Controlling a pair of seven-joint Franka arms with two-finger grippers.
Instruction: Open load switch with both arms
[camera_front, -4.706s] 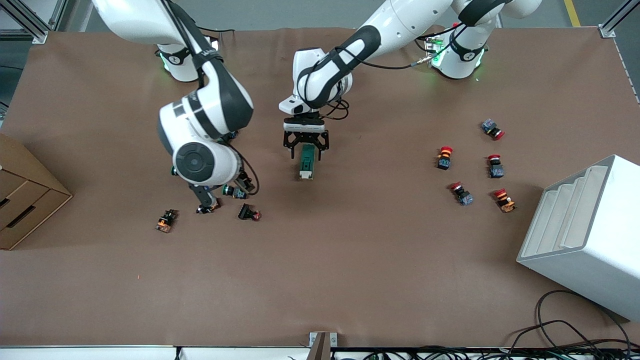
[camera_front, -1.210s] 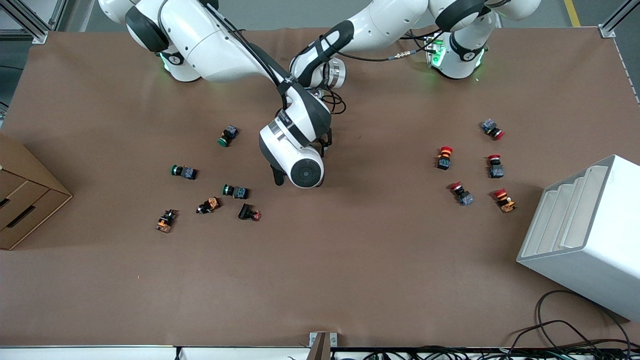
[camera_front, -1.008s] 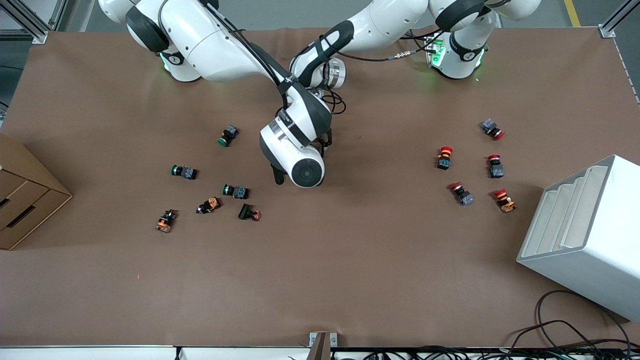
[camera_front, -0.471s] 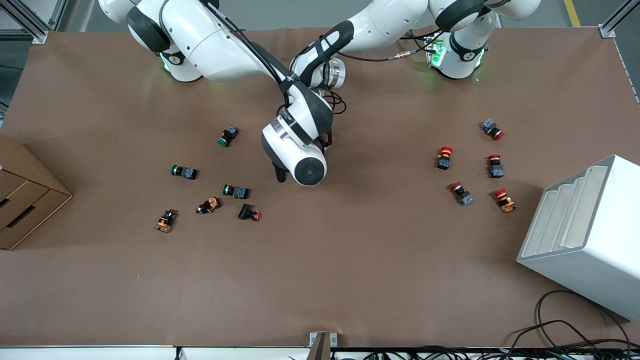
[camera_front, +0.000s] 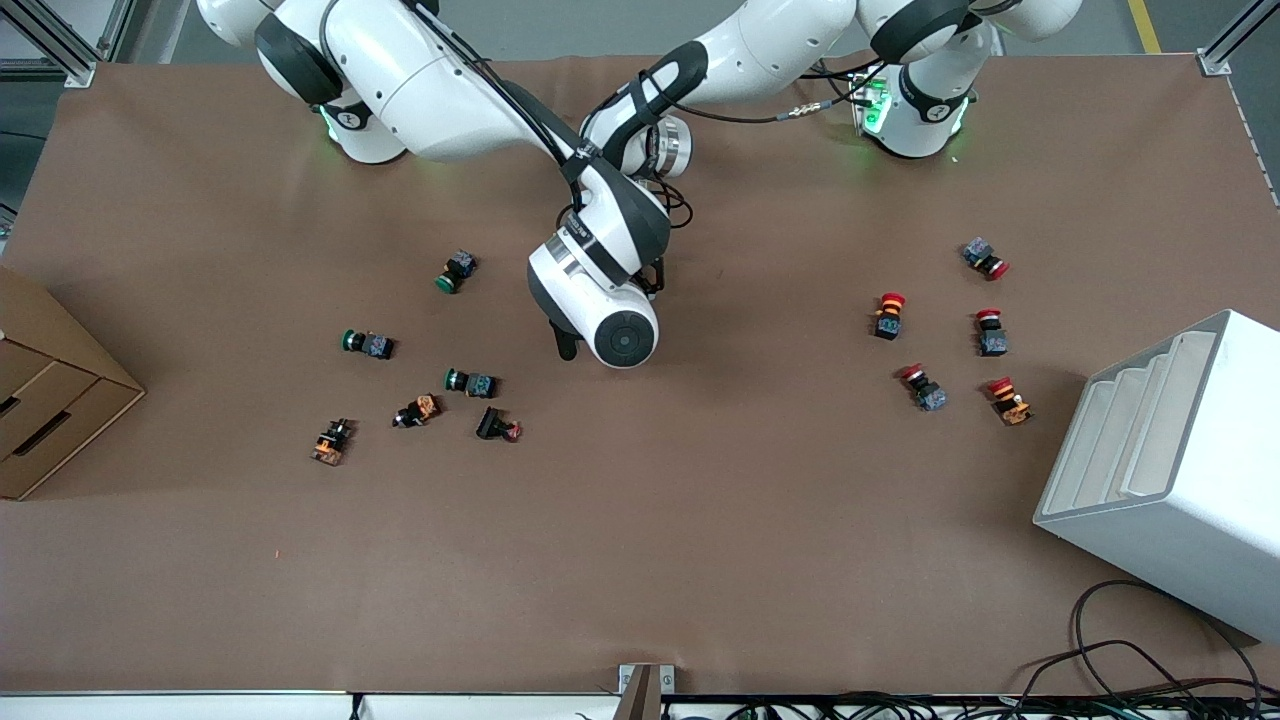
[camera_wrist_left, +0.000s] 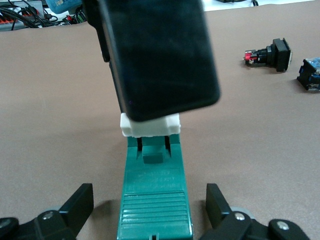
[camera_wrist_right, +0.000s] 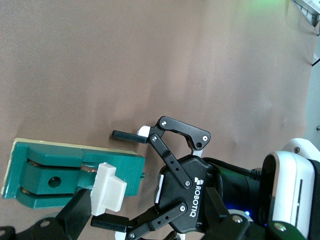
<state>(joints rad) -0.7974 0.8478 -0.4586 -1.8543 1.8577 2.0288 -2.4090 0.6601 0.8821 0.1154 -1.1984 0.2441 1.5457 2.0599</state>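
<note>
Green load switch (camera_wrist_left: 155, 200) on surface, left pincer (camera_wrist_left: 150, 195) straddling it, spread, no clamp. Right pincer (camera_wrist_right: 147, 215) open, finger on white slider (camera_wrist_left: 150, 125), has inched toward left arm's end; we judge opening underway.

"ROBOTIQ" in white on the black body of the left end effector (camera_wrist_right: 122, 179).

Robotics lab or test cell. Two white arms bolted at one edge of a brown-covered desk (camera_front: 700, 560), bases lit green (camera_front: 880, 112). Aluminium frame posts (camera_front: 60, 40) at the corners, loose cables (camera_front: 1130, 650) trailing off the edge, grey floor with a yellow line (camera_front: 1145, 25).
</note>
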